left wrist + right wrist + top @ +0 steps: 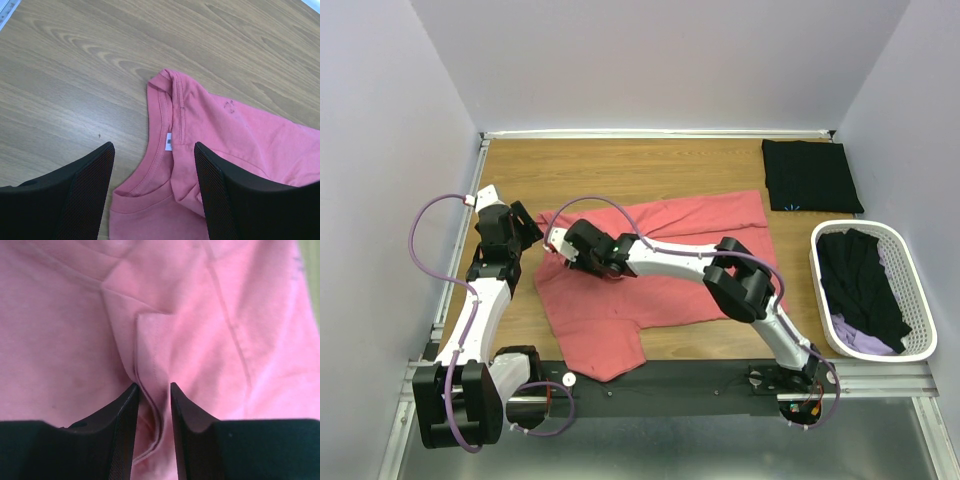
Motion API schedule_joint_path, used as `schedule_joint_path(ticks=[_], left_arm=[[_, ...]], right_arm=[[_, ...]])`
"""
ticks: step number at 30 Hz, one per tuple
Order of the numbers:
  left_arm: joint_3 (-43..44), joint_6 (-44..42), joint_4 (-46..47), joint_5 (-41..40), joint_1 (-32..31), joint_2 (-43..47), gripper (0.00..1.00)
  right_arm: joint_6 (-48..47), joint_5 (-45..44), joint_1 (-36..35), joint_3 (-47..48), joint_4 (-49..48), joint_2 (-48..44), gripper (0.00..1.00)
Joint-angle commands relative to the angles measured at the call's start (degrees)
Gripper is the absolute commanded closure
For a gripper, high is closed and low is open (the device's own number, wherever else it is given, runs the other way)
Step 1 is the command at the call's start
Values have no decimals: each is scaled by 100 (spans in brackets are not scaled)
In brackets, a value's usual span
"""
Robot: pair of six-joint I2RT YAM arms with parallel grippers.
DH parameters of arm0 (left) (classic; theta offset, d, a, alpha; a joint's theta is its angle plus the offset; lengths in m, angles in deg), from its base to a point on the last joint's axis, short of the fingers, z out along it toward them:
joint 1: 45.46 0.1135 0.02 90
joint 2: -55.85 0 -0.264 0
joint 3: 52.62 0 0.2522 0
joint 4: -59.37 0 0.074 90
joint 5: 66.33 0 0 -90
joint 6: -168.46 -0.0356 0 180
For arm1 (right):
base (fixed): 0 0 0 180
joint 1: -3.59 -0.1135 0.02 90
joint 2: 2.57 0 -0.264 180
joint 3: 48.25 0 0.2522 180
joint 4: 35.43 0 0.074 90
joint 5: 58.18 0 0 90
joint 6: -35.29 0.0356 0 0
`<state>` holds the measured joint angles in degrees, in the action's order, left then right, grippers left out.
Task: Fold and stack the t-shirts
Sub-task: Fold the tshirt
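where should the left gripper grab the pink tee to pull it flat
Take the ribbed collar of the pink tee beside the white label, coming straight down from above. That thick seam lies flat at the cloth's border, with the wooden tabletop beside it, and the open left gripper hangs over it.

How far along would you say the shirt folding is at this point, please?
Done: one black shirt lies folded at the far right corner of the table. In hand: the pink shirt lies spread and rumpled mid-table; the right end effector is partly open around a fold of it, while the left end effector hangs open over its collar. Left: black and lilac clothes wait in the basket, and nothing is stacked yet.
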<state>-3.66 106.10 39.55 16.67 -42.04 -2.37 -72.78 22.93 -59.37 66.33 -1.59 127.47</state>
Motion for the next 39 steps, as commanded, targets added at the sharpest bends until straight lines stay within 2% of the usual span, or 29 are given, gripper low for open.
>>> schedule_joint_path(ticks=[1,5,9,11,26,37,39], left_arm=[[-66,5,53,50,45,73,27],[-66,5,62,68,53,65,27],[-57,5,70,68,45,56,28],[-66,-4,70,76,53,65,27],[-66,-13,88,129,45,65,28],[-75,-22,97,156,53,56,28],[-75,-22,97,164,53,65,28]], right_arm=[[13,-193,99,-123,-92,-382,62],[66,-79,126,-132,-92,-392,65],[119,27,135,-124,-92,-383,74],[128,71,135,-150,-92,-391,75],[277,229,451,-466,-92,-628,65],[637,862,750,-440,-100,-848,62],[822,1362,908,-335,-135,-883,63]])
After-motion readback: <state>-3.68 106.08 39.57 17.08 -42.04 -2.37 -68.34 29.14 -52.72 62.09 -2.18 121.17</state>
